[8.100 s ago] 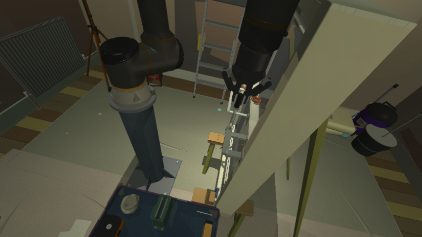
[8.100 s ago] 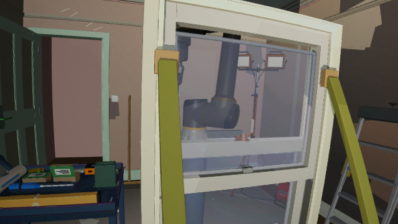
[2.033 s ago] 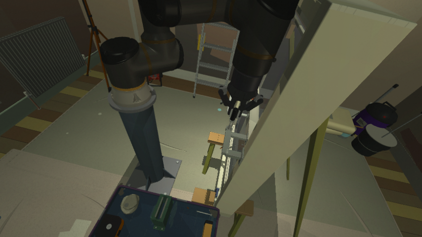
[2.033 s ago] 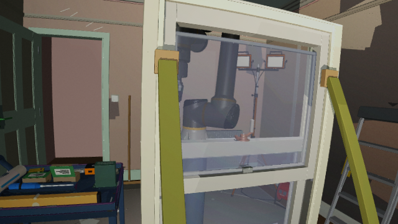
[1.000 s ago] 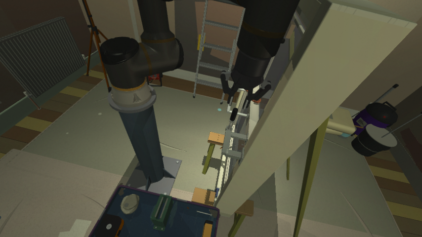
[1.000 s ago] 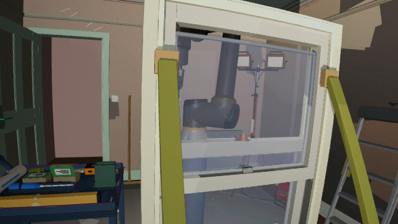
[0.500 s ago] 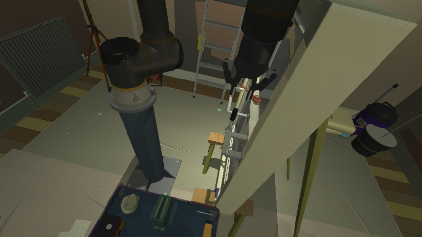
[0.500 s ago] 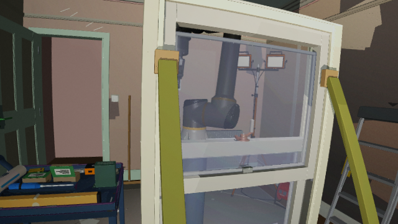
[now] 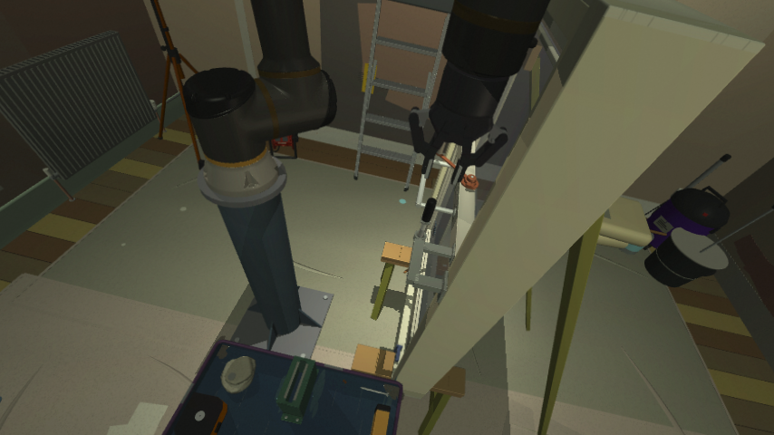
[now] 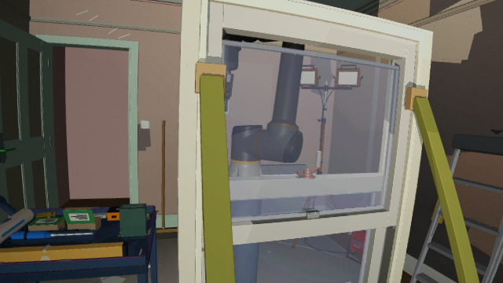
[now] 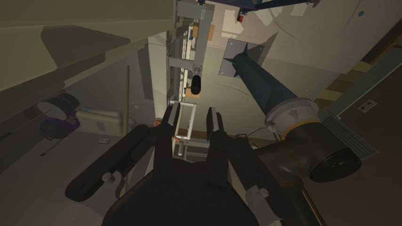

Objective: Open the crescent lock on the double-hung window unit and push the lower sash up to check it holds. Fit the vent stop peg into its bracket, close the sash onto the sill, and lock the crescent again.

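The cream window unit (image 10: pixel 306 149) stands on green braces, with its lower sash (image 10: pixel 310 196) raised partway. The copper crescent lock (image 10: pixel 307 173) sits on the meeting rail. My gripper (image 9: pixel 452 157) hangs above the sash on the room side, open and empty. Its fingers straddle a white lift handle (image 11: pixel 185 121). Below the handle a black-capped vent stop peg (image 11: pixel 195 84) sits by a grey bracket (image 11: pixel 196 36) on the frame side. The crescent lock (image 9: pixel 470 182) is just right of my fingers.
A blue tool cart (image 9: pixel 287 395) stands by the robot's pedestal (image 9: pixel 265 259). A ladder (image 9: pixel 389 97) leans beyond the window. A shop vacuum (image 9: pixel 687 232) and a radiator (image 9: pixel 76 103) stand at the room's edges.
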Controlling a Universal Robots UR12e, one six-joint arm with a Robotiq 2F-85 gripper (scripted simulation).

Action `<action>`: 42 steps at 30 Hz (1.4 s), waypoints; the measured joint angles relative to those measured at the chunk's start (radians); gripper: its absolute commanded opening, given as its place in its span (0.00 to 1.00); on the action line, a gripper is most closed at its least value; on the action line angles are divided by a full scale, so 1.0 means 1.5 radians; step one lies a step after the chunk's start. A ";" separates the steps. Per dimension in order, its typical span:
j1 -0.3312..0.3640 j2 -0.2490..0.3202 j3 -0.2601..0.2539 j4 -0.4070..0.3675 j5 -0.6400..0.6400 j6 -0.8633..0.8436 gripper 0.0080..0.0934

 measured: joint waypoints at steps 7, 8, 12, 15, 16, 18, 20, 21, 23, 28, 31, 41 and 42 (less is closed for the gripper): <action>0.000 0.000 0.000 0.000 0.000 0.000 0.42; 0.000 0.000 0.000 0.000 0.000 0.000 0.42; 0.000 0.000 0.000 0.000 0.000 0.000 0.42; 0.000 0.000 0.000 0.000 0.000 0.000 0.42; 0.000 0.000 0.000 0.000 0.000 0.000 0.42; 0.000 0.000 0.000 0.000 0.000 0.000 0.42; 0.000 0.000 0.000 0.000 0.000 0.000 0.42; 0.000 0.000 0.000 0.000 0.000 0.000 0.42; 0.000 0.000 0.000 0.000 0.000 0.000 0.42; 0.000 0.000 0.000 0.000 0.000 0.000 0.42; 0.001 0.000 0.000 0.000 0.000 0.001 0.42; 0.073 -0.025 0.059 -0.034 0.000 0.073 0.42; 0.086 -0.028 0.068 -0.040 0.000 0.086 0.42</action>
